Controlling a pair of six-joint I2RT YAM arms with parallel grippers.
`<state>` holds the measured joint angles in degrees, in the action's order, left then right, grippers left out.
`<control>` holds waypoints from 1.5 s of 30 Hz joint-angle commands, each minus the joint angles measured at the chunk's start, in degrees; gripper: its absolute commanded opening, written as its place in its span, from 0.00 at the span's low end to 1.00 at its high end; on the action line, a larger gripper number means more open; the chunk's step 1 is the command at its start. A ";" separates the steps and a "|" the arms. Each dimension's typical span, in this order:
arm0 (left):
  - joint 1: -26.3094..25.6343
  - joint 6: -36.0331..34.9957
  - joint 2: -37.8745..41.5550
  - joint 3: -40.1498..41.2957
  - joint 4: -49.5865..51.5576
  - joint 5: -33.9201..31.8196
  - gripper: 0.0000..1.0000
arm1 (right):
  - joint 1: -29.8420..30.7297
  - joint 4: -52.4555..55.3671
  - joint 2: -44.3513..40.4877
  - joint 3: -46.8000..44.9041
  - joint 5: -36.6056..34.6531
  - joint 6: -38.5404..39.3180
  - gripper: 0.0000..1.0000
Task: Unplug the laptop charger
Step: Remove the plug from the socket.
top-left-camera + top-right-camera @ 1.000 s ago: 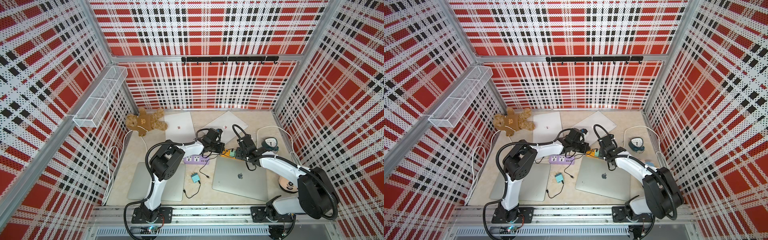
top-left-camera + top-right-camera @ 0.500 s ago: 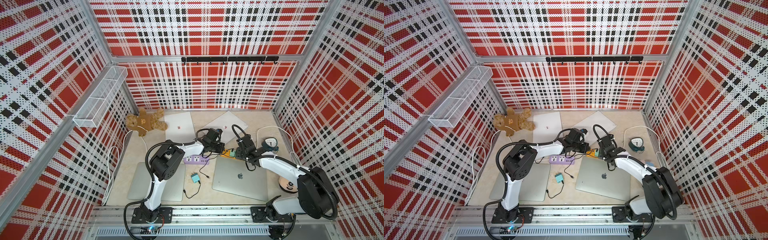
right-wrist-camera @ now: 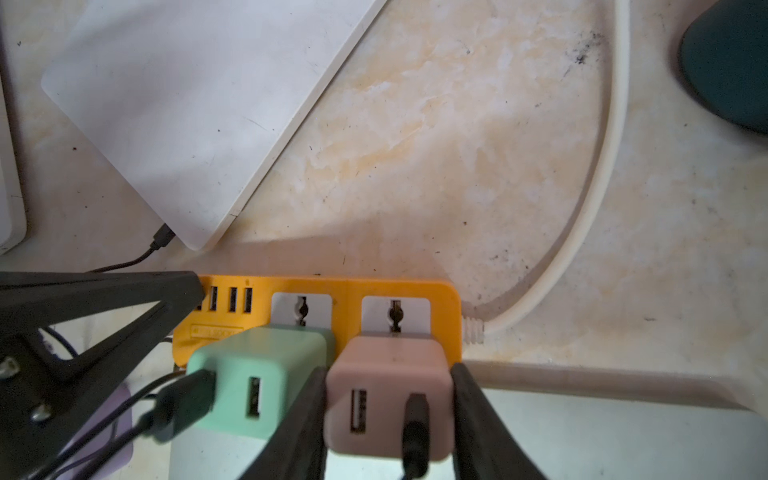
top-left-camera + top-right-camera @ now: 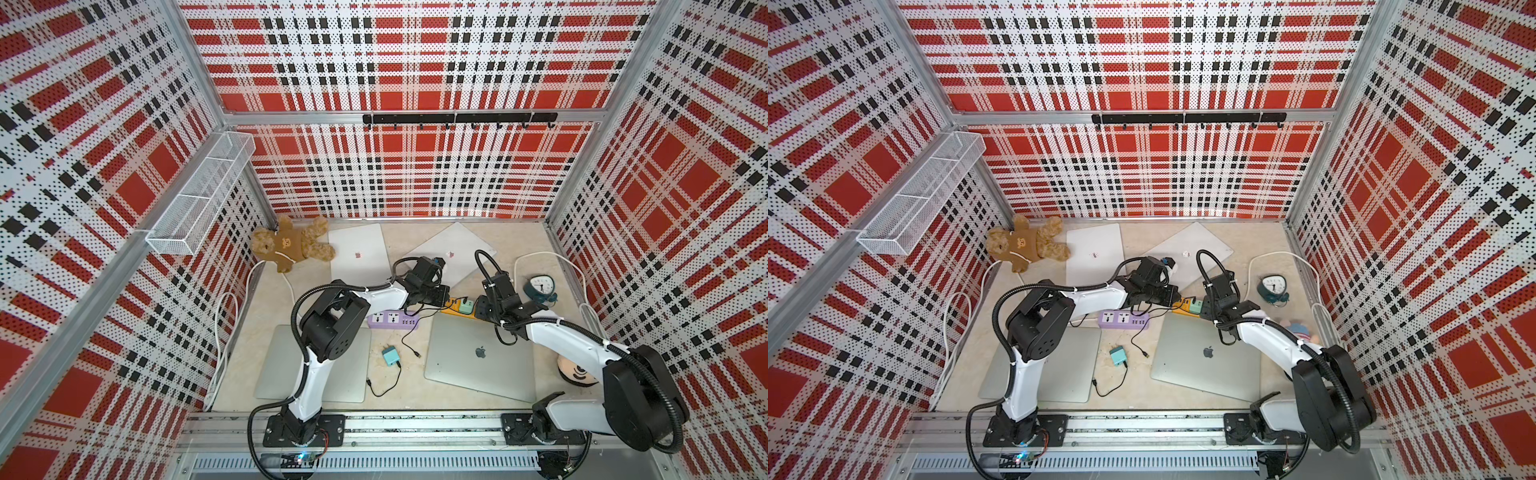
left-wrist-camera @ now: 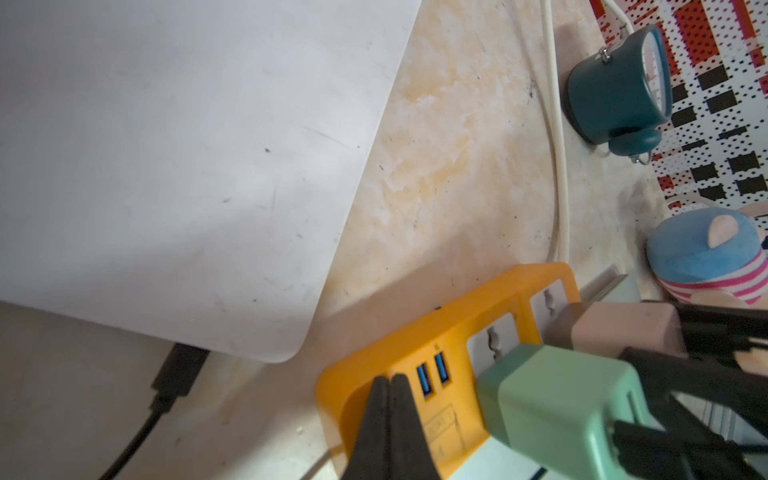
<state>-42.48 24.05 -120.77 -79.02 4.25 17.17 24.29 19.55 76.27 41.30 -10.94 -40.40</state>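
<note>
While the right gripper (image 3: 388,368) straddles the pink charger (image 3: 388,399), its two black fingers (image 3: 478,415) press against opposite sides of that block and pinch it. The pink charger stands in the socket of the orange power strip (image 3: 345,291) nearest the end where the white cord (image 3: 598,199) leaves. A black cable (image 3: 415,419) is plugged into the charger's outer face. The neighbouring socket holds the green charger (image 3: 257,374), just beside the nearer finger; whether the two touch cannot be told. The left gripper (image 5: 387,380) has its fingers pressed together, with the tips resting on the orange power strip next to the blue USB ports.

In a top view, a silver laptop (image 4: 480,353) lies just beside the strip on the robot's side. A white laptop (image 5: 166,145) lies on the far side, with a black plug (image 5: 178,370) in its edge. A white wire basket (image 4: 199,199), split by dividers, hangs on the left wall, well apart from the strip.

Compared with a second ago, the left arm, the strip and the green charger sit in the same places in the top views. The right arm has shifted a little to the right.
</note>
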 commanded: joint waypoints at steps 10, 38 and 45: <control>-1.29 0.25 -4.03 1.93 3.88 -1.44 0.00 | 5.08 4.67 4.92 5.55 -8.61 0.85 0.25; -1.91 0.20 -3.82 3.43 3.84 -2.40 0.00 | 4.75 7.44 3.56 7.53 -6.80 0.20 0.22; -1.73 0.10 -3.11 3.39 4.01 -2.75 0.00 | 4.72 8.48 0.62 7.33 -8.48 0.28 0.22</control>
<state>-42.96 24.21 -120.92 -78.13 1.69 15.77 28.40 27.05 79.22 47.31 -18.33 -40.07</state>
